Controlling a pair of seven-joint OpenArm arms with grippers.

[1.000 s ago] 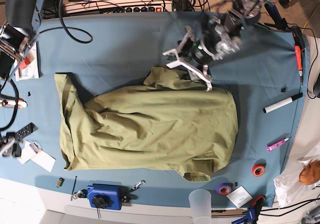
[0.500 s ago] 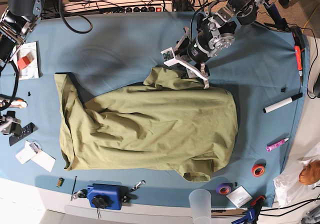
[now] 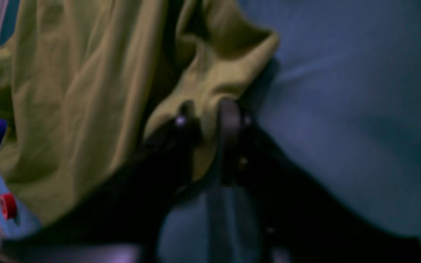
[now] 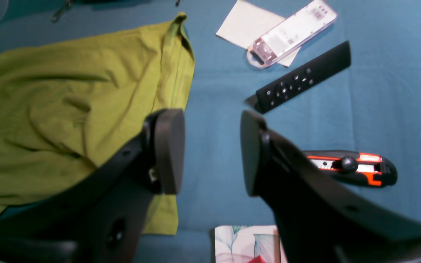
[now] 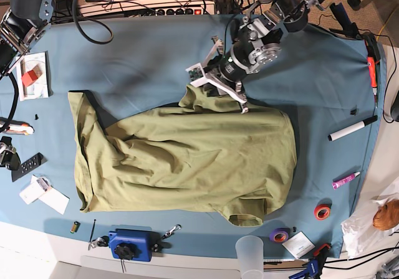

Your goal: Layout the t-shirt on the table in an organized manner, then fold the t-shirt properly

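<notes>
Tan floor [image 5: 383, 11] beyond cables [image 5: 93, 33]

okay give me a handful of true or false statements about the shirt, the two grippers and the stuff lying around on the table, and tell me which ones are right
1. The left gripper is pinching a fold of the t-shirt. True.
2. The right gripper is shut on the shirt's hem. False: its jaws stand open over bare table, holding nothing.
3. A black remote control lies on the blue cloth beside the shirt. True.
4. The t-shirt is already folded into a neat square. False: it lies spread and wrinkled, with one sleeve bunched up.
5. A red roll of tape sits on the table near the shirt. True.
6. The black-and-white marker lies on top of the shirt. False: it lies on the cloth, apart from it.
</notes>
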